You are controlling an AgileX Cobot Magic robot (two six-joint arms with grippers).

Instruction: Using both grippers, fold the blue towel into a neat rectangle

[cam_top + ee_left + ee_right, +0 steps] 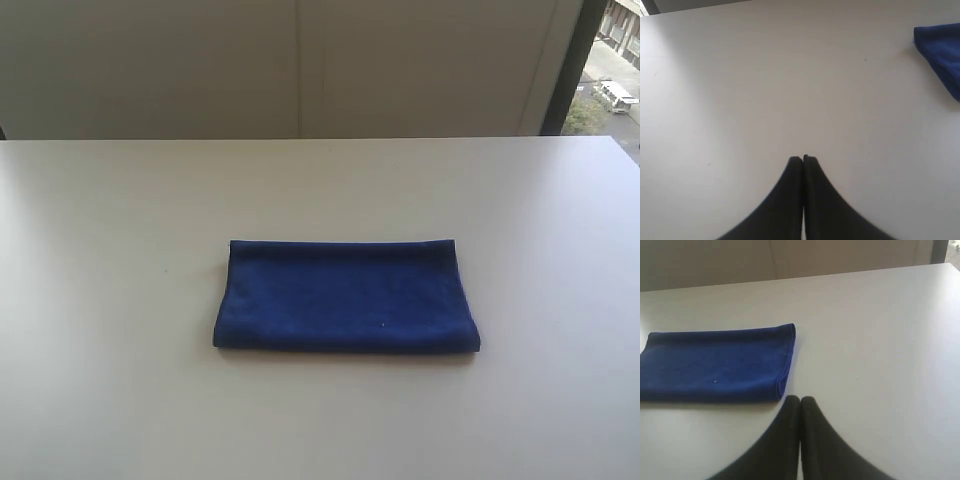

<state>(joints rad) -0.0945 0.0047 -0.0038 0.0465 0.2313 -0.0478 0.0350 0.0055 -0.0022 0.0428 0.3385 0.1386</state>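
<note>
Black narrow jaws of your right gripper (800,399) sit closest to its wrist camera, pressed together tip to tip with nothing between them. Your left gripper (803,158) looks the same: both black jaws are closed on each other and hold nothing, over bare tabletop.

Beyond the right gripper's tips you see the right-hand end of the deep royal-blue plush towel (715,365), but you cannot tell from that view whether they touch it. From the left gripper only one blue corner (942,55) shows at the edge of its view, well apart from the tips.

In the exterior view neither gripper appears. You find the towel (346,297) lying flat near the middle of the plain white table (120,250), folded into a wide rectangle. Its long sides run left to right. Its far edge is straight, with a thin darker blue band along it. Its near edge is thicker and rounded, bulging a little at the near right corner. The left side slants slightly outward toward you. A tiny pale speck sits on the nap right of centre.
</note>
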